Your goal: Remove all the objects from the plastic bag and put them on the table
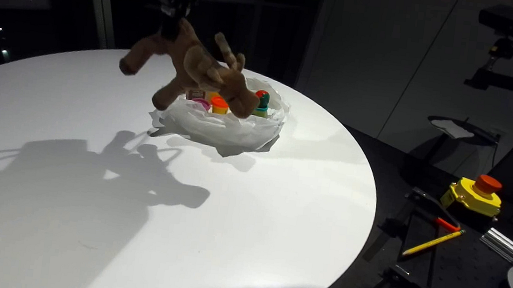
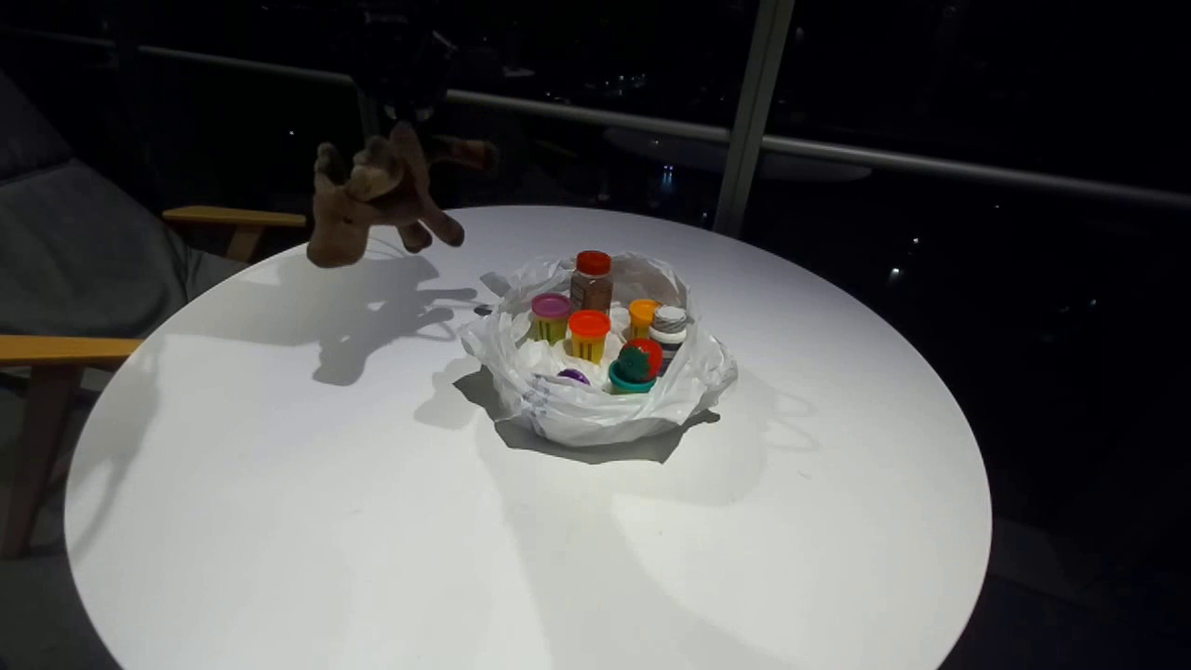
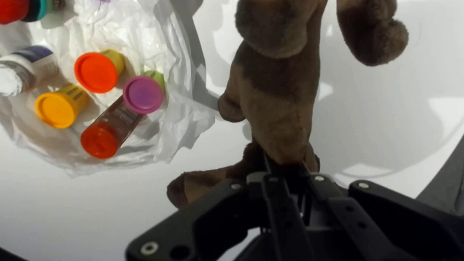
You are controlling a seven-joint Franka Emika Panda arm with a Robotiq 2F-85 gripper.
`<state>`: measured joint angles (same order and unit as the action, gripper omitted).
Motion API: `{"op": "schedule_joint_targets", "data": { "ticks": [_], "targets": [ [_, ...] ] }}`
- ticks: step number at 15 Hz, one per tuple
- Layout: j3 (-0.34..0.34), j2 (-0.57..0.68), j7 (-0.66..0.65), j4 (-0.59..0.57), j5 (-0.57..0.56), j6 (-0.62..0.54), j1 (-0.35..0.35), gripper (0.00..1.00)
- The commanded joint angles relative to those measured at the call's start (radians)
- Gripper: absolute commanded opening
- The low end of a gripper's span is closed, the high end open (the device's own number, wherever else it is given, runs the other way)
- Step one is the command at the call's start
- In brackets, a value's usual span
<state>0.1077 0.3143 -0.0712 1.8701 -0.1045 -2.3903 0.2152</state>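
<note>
My gripper [image 3: 284, 166] is shut on the brown plush [image 3: 279, 108], which dangles in the air with its limbs spread. In both exterior views the plush [image 1: 197, 67] hangs above the round white table [image 2: 372, 530], and in the wrist view it is beside the plastic bag [image 3: 188, 119]. Inside the crumpled, wide-mouthed bag [image 2: 595, 419] stand a red-capped bottle [image 2: 593, 279], a white bottle [image 2: 668, 330], a red-lidded jar [image 2: 588, 335], a purple-lidded jar [image 2: 551, 316], an orange-lidded jar [image 3: 56, 110] and a teal-lidded jar [image 2: 631, 381]. A red and green ball [image 2: 642, 358] rests on the teal lid.
Beyond the table's edge, a yellow-and-red device [image 1: 473, 195] and a pencil [image 1: 433, 243] lie on a dark bench. A grey chair [image 2: 84, 242] with wooden armrests stands close to the table. Window bars [image 2: 758, 121] run behind it.
</note>
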Motion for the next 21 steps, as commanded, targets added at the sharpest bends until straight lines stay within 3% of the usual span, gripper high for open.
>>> {"op": "schedule_joint_targets", "data": {
  "ticks": [1,5,13,14,16,21],
  "targets": [
    [-0.040,0.068,-0.089,0.040,-0.142,-0.097,0.039,0.10],
    [-0.083,0.158,-0.168,0.042,-0.268,-0.138,0.084,0.10],
    [0.020,0.259,-0.102,-0.005,-0.089,-0.202,0.068,0.10],
    [0.035,0.260,-0.093,-0.009,-0.055,-0.203,0.061,0.35],
    [0.046,0.248,-0.078,-0.021,-0.006,-0.186,0.052,0.41],
    [0.037,0.150,-0.087,-0.038,0.099,-0.113,0.011,0.79]
  ]
}}
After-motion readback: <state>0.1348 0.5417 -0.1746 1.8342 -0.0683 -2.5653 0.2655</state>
